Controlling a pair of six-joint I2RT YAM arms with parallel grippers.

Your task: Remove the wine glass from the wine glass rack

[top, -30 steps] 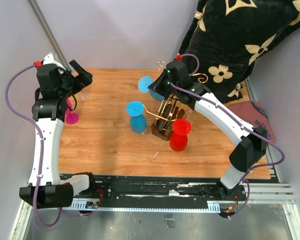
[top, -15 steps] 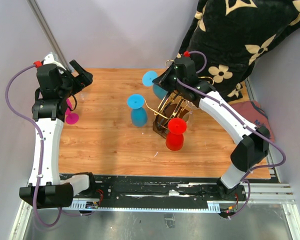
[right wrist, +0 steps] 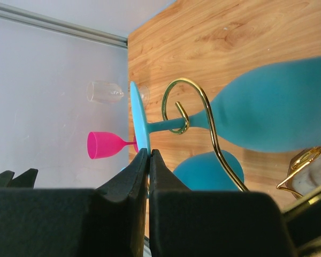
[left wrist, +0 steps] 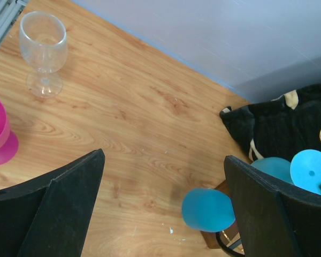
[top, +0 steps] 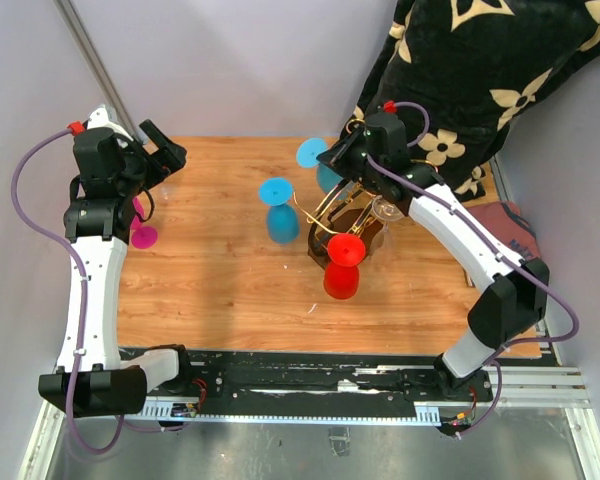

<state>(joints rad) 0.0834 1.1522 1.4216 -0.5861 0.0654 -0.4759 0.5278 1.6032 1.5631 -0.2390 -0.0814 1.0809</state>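
At the wine glass rack (top: 340, 220), right tool (right wrist: 148, 153) pinching foot of blue wine glass (right wrist: 273, 107), left tool (left wrist: 163, 157) spread, empty.

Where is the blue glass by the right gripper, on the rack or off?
On. The blue wine glass has its stem inside the wine glass rack's gold hook.

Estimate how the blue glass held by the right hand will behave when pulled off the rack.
The right hand pinches the thin foot rim of the blue glass, so the bulky bowl may swing or pivot. Its stem sits in a gold curl of the rack, so it could snag and drag that along.
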